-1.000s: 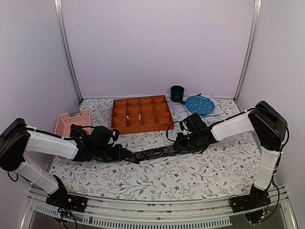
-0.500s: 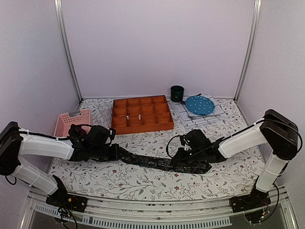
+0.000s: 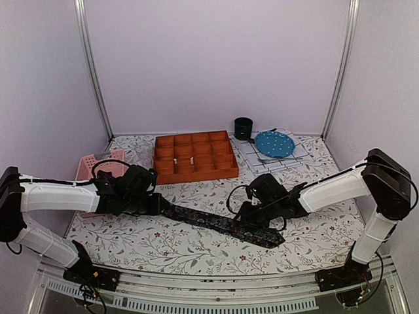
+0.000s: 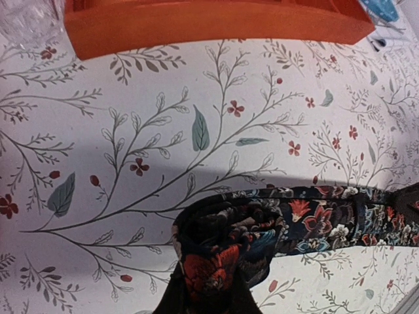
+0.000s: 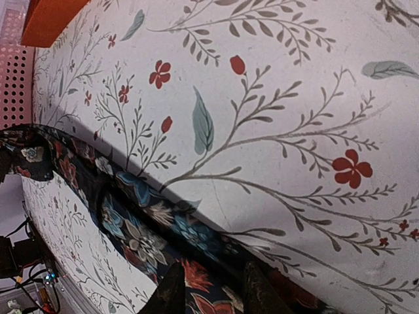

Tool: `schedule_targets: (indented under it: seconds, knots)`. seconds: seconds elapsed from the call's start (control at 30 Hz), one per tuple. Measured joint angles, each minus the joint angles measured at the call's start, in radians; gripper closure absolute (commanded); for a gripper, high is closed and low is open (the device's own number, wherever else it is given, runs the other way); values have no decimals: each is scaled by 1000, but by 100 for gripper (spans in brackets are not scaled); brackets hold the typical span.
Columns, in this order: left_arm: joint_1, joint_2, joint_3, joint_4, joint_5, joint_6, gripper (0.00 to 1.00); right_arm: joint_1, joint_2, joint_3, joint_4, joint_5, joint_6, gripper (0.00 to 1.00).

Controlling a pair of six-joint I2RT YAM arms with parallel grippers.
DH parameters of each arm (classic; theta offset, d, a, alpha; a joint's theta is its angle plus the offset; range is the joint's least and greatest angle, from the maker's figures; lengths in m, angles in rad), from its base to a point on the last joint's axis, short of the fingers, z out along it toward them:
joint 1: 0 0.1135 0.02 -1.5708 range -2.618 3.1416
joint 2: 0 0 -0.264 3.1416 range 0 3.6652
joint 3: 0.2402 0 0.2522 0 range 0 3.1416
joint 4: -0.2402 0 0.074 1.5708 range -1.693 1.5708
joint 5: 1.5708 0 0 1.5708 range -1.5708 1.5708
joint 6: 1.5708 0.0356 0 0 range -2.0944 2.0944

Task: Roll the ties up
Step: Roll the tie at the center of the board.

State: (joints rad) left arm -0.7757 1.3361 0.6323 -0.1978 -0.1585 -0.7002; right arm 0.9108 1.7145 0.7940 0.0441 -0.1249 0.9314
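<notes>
One dark floral tie [image 3: 209, 221] lies stretched across the flowered table, from the left gripper to its pointed wide end at the front right. My left gripper [image 3: 156, 205] is shut on the tie's narrow end. In the left wrist view that end is bunched into a fold [image 4: 222, 252] that sits between the fingers of the left gripper [image 4: 213, 291]. My right gripper [image 3: 252, 219] is low over the wide part. In the right wrist view the tie [image 5: 137, 239] lies flat under the right gripper [image 5: 213, 291], whose fingertips [image 5: 171, 291] are apart.
An orange compartment tray [image 3: 195, 157] stands behind the tie, with a pink basket [image 3: 98, 163] to its left and a clear glass [image 4: 26, 19] beside it. A black cup [image 3: 243, 127] and a blue plate [image 3: 273, 142] on a checked cloth are at the back right.
The tie's wide end has been dragged toward the front right and the tie now lies longer and straighter. The right gripper has moved with it; the left gripper has shifted slightly left.
</notes>
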Motion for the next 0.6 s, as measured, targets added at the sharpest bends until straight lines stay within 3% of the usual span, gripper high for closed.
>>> schedule_targets:
  seconds: [0.2, 0.6]
  knots:
    - [-28, 48, 83, -78, -108, 31, 100, 4, -35, 79, -148, 7, -44, 65]
    - [-126, 239, 230, -200, -319, 61, 100, 6, -98, 74, -161, -12, -64, 64]
